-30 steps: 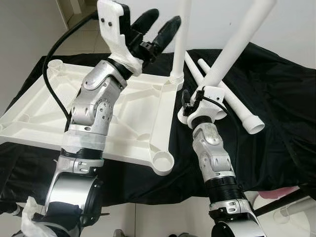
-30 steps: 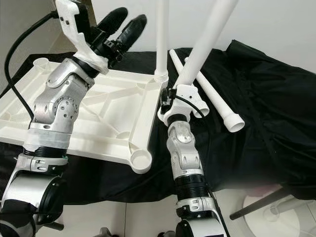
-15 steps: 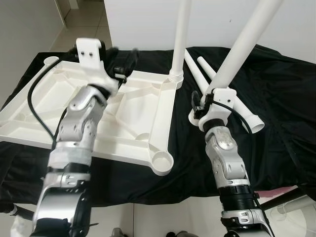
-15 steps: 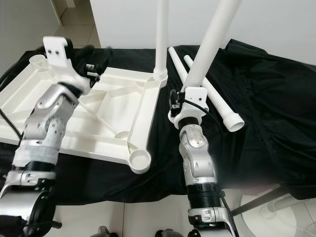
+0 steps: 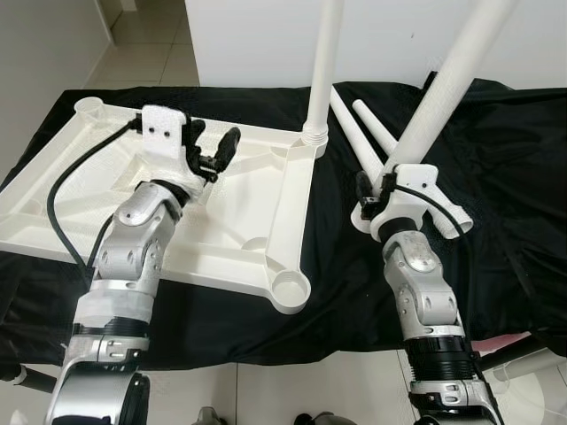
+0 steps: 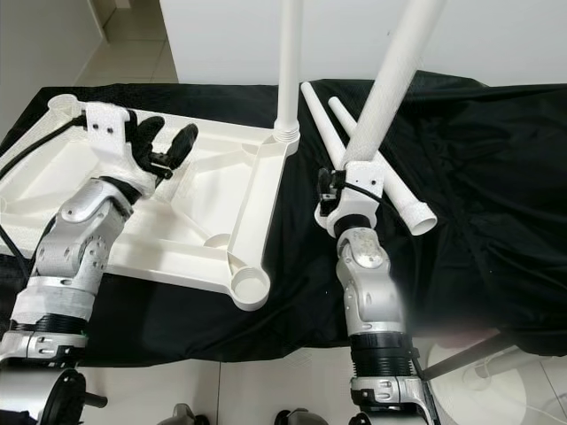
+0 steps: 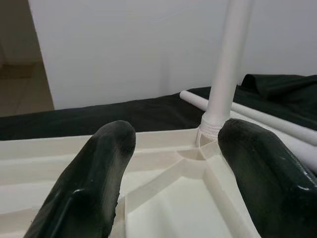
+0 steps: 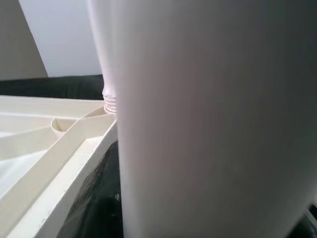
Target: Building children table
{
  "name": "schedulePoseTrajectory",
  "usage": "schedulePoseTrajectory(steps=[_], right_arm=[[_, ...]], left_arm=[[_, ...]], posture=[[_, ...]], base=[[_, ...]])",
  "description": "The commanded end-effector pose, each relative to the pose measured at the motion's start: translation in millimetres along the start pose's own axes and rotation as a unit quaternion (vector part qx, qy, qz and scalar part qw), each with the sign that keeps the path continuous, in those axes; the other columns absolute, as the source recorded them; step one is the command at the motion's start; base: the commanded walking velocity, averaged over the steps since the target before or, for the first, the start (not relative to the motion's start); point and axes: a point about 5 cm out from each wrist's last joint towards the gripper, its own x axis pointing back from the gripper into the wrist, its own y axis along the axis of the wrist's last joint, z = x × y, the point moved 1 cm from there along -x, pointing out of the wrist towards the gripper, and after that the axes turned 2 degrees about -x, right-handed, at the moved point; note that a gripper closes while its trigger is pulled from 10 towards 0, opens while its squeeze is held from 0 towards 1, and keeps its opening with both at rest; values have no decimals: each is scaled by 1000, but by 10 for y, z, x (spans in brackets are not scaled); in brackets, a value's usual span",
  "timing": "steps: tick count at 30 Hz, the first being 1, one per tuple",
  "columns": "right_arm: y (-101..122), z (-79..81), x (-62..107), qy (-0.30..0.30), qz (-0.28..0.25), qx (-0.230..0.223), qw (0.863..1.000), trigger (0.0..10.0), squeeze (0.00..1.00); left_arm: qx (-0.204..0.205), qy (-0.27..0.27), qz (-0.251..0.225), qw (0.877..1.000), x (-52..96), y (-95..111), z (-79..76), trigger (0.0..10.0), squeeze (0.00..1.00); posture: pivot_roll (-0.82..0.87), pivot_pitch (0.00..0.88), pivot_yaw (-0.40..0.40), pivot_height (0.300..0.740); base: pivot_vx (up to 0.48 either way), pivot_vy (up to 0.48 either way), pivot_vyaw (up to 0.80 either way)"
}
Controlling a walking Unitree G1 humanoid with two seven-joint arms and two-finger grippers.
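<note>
Right of centre frame, right gripper [image 5: 376, 197] clenched on tilted table leg [image 5: 447, 84], empty corner socket [image 5: 288, 289] lower-left of it; left gripper [image 5: 208, 150] spread empty.

Upside-down white tabletop with one leg fitted, three legs still loose.

I see the white plastic tabletop [image 5: 257, 190] lying underside up on the left, its ribs crossing diagonally and a round socket at each corner. The near right socket [image 5: 289, 289] and the far left socket [image 5: 89, 108] are empty. One white leg [image 5: 322, 66] stands upright in the far right socket, its threaded collar seated at the rim. A second leg [image 5: 447, 84] leans tilted up and to the right, just right of the tabletop. Two more legs [image 6: 372, 164] lie side by side on the right, angled from far left to near right, open ends toward me.
</note>
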Motion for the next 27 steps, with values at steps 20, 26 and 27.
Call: schedulePoseTrajectory(steps=[20, 26, 27], right_arm=[[84, -99, 78, 31, -18, 19, 999, 10000, 0], [74, -102, 87, 24, -17, 19, 999, 10000, 0], [74, -99, 90, 24, -17, 19, 999, 10000, 0]], left_arm=[[-21, -294, 47, 954, 601, -248, -451, 10000, 0], [-6, -337, 68, 939, 761, -282, -578, 10000, 0], [-4, -343, 73, 936, 789, -293, -597, 10000, 0]], posture=[[-30, 106, -8, 740], [-30, 108, 13, 740], [-33, 106, 15, 740]], base=[[0, 0, 0], [0, 0, 0], [0, 0, 0]])
